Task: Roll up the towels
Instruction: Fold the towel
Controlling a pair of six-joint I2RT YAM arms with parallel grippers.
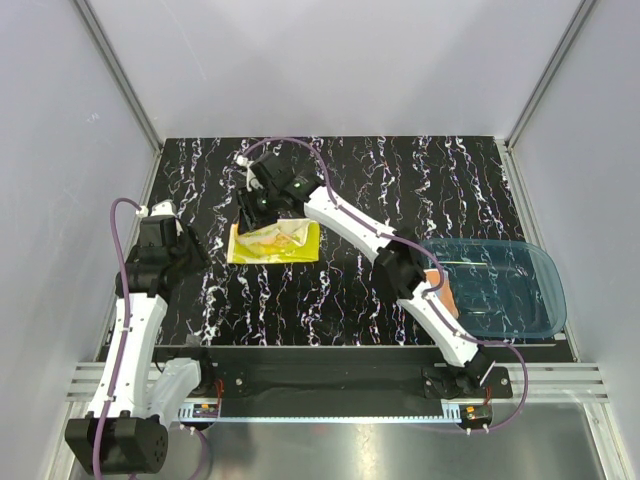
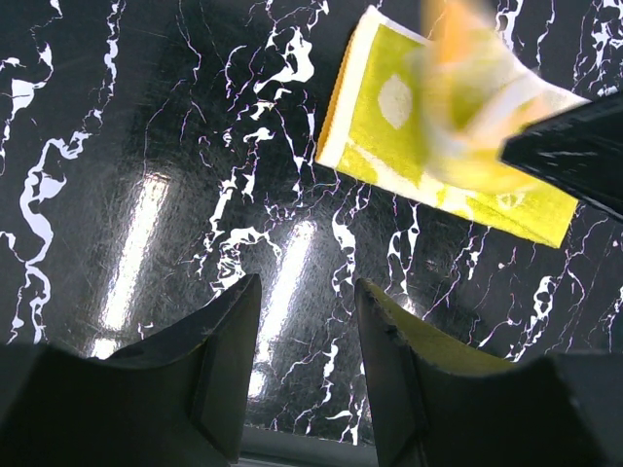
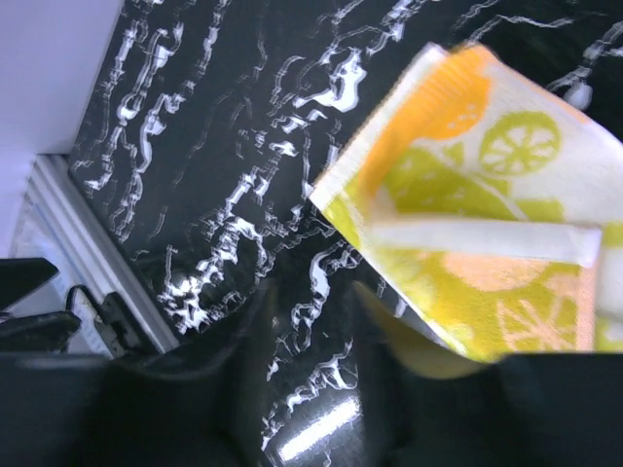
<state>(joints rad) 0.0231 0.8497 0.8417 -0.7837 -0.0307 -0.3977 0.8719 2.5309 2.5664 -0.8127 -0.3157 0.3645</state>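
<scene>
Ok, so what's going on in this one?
Two robot arms are on a towel-rolling job. The right gripper hangs open at a corner of the yellow towel, which lies loosely folded on the black table, not yet rolled. The left gripper is open and empty, off to that towel's left. The orange towel sits in the blue tray, partly hidden by the right arm.

"What encloses the bench?"
"Pale grey walls (image 1: 50, 150) on three sides, joined by slanting aluminium posts (image 1: 118, 75)."
"And underfoot?"
"A glossy black table (image 1: 420, 180) veined in white, streaked with reflected overhead light; metal rails (image 1: 560, 380) line its near edge."
</scene>
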